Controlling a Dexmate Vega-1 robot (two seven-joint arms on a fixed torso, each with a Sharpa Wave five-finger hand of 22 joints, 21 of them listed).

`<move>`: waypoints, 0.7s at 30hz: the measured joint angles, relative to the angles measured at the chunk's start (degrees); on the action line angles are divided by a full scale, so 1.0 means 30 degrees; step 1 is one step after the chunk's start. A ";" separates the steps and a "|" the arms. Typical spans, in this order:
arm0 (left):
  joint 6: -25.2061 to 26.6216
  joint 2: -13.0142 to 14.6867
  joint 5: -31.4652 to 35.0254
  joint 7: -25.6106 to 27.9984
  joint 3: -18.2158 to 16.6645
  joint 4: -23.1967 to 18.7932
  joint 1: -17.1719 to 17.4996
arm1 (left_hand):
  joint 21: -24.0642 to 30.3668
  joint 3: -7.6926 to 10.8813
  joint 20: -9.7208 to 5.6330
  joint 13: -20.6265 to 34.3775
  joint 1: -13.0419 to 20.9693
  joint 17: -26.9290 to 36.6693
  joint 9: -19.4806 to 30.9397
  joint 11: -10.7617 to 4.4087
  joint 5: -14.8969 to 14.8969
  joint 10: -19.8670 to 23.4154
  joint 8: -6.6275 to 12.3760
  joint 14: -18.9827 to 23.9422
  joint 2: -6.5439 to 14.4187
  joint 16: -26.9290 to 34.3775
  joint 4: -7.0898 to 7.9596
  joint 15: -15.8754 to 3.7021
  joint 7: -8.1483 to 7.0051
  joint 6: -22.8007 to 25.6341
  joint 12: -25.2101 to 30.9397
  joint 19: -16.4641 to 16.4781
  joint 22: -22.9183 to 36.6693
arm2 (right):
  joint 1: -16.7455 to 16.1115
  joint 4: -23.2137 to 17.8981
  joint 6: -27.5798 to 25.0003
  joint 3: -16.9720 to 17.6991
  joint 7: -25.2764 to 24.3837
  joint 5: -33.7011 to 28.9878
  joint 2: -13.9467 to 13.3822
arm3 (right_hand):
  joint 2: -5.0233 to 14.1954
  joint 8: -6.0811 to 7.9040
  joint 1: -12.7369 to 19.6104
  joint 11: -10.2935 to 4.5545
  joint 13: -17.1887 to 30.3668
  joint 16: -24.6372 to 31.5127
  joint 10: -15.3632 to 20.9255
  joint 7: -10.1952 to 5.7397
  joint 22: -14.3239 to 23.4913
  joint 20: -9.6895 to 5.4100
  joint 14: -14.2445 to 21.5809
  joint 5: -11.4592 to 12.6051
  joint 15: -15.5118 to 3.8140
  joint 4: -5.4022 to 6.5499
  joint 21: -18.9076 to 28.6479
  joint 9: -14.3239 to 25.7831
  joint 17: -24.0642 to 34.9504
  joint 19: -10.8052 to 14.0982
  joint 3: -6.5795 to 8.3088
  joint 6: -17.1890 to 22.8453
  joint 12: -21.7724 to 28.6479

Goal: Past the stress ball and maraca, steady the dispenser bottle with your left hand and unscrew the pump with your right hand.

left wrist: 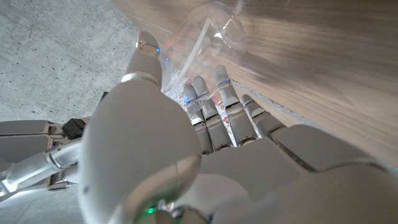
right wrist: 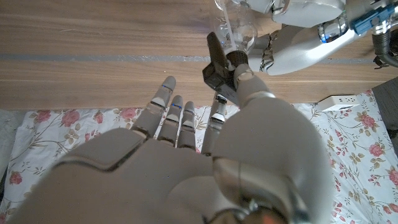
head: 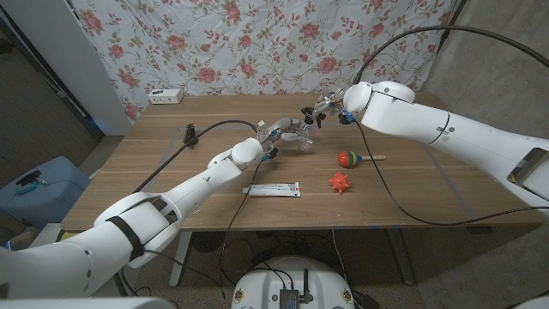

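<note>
As seen from the head view, the bottle (head: 302, 137) stands past mid-table, beyond the maraca (head: 350, 159) and the orange stress ball (head: 341, 182). Left hand (head: 283, 134) is at the bottle's side, fingers around the body. Right hand (head: 330, 107) is above and just beside the bottle's top; too small to tell whether it touches the pump. A flat white packet (head: 273, 189) lies nearer the robot; a white box (head: 165, 96) sits at the far edge of the table (head: 171, 184).

Left wrist view: left hand (left wrist: 205, 124) wraps the bottle (left wrist: 208, 34), a clear, thin-walled plastic body, seemingly empty. Fingers (left wrist: 224, 93) press against the clear wall.

Right wrist view: right hand (right wrist: 186, 124) has fingers spread, the black pump head (right wrist: 217, 62) between thumb and index finger. Bottle (right wrist: 239, 31) shows beyond, the left hand (right wrist: 292, 50) clasping it.

Handling, by judgement: light, smooth and slippery, walls likely to dent under squeeze. Hold the body low and firmly but not crushingly. Take the pump at its collar or head, which is stiffer, and turn there; the bottle tips easily if pushed sideways.
</note>
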 measured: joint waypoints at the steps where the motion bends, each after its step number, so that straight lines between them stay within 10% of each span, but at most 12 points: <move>1: 0.0000 0.0000 -0.0001 -0.0002 0.0000 0.0000 0.0000 | 0.0000 0.0000 0.0000 0.0000 0.0000 0.0000 0.0001 -0.0001 0.0000 0.0000 0.0000 0.0000 0.0000 0.0005 0.0000 0.0000 0.0000 0.0000 -0.0002 0.0000 0.0000 | -0.0019 0.0005 0.0060 0.0022 -0.0001 0.0011 0.0000 | -0.0031 -0.0001 0.0077 0.0001 0.0000 0.0000 0.0002 -0.0078 0.0011 -0.0007 0.0001 0.0000 0.0001 0.0000 -0.0016 0.0004 0.0000 -0.0007 0.0000 0.0079 0.0000; 18: -0.0045 -0.0120 -0.0055 -0.0185 0.0031 0.0366 -0.0171 | 0.0000 0.0000 0.0000 0.0000 0.0000 0.0013 0.0000 -0.0028 -0.0003 0.0022 -0.0006 0.0000 0.0000 0.0116 0.0001 -0.0004 0.0000 0.0000 -0.0114 0.0000 0.0000 | -0.0838 0.0356 0.1590 0.1025 -0.0027 0.0329 0.0027 | 0.0292 0.0337 0.1617 -0.0757 0.0047 0.0001 0.0202 -0.0686 0.0051 -0.0133 -0.0131 -0.0185 -0.0344 0.0114 -0.0015 -0.0001 0.0045 -0.0289 0.0425 -0.0004 0.0001; 21: -0.0045 -0.0125 -0.0055 -0.0185 0.0042 0.0368 -0.0183 | 0.0000 0.0000 0.0000 0.0001 0.0000 0.0013 -0.0001 -0.0029 -0.0003 0.0021 -0.0007 -0.0008 -0.0001 0.0116 0.0000 -0.0012 0.0000 0.0000 -0.0078 0.0000 0.0001 | -0.0838 0.0356 0.1850 0.1025 -0.0030 0.0402 0.0027 | 0.0321 0.0339 0.1838 -0.1012 0.0047 0.0001 0.0147 -0.1608 0.0051 -0.0194 -0.0096 -0.0257 -0.0523 0.0136 -0.0015 -0.0015 0.0044 -0.0349 0.0447 0.0846 0.0001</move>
